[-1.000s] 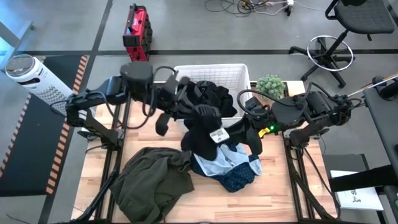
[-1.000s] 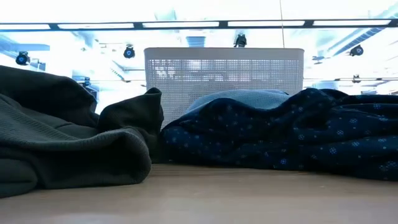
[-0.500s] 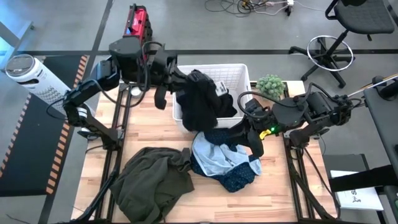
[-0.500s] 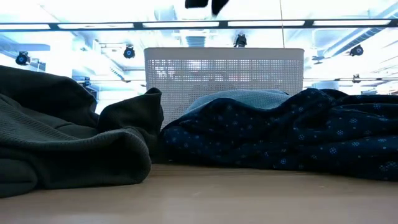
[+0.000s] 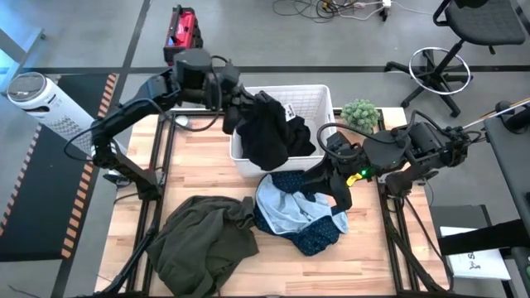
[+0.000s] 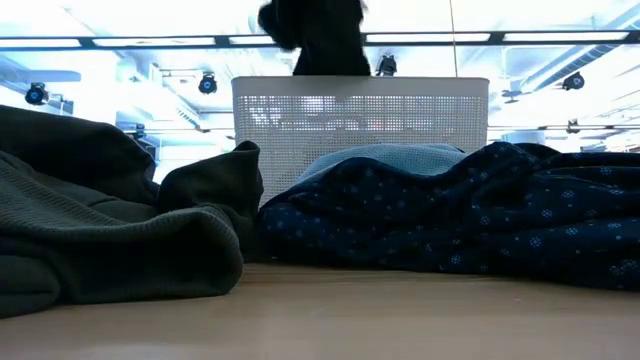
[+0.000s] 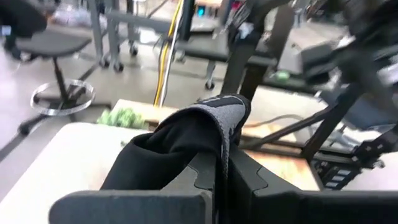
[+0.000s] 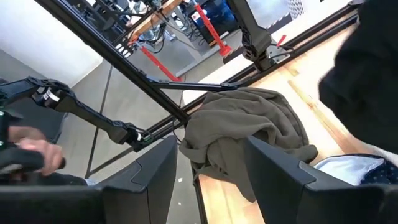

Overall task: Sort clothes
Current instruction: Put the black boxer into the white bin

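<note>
The olive-grey top (image 5: pixel 203 240) and navy patterned piece (image 5: pixel 302 217) are lying on the desk (image 5: pixel 377 261); the right claw (image 5: pixel 335 192) is hovering half-spread, empty, above the navy one (arm high); the left claw (image 5: pixel 236 116) is pinching a black garment (image 5: pixel 267 136) over the white basket (image 5: pixel 310 99)

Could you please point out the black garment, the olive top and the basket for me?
Black garment (image 5: pixel 267 136): high view, middle of the hanging cloth.
Olive top (image 5: pixel 203 244): high view, centre of the crumpled heap.
Basket (image 6: pixel 400 115): low view, front lattice wall.
</note>
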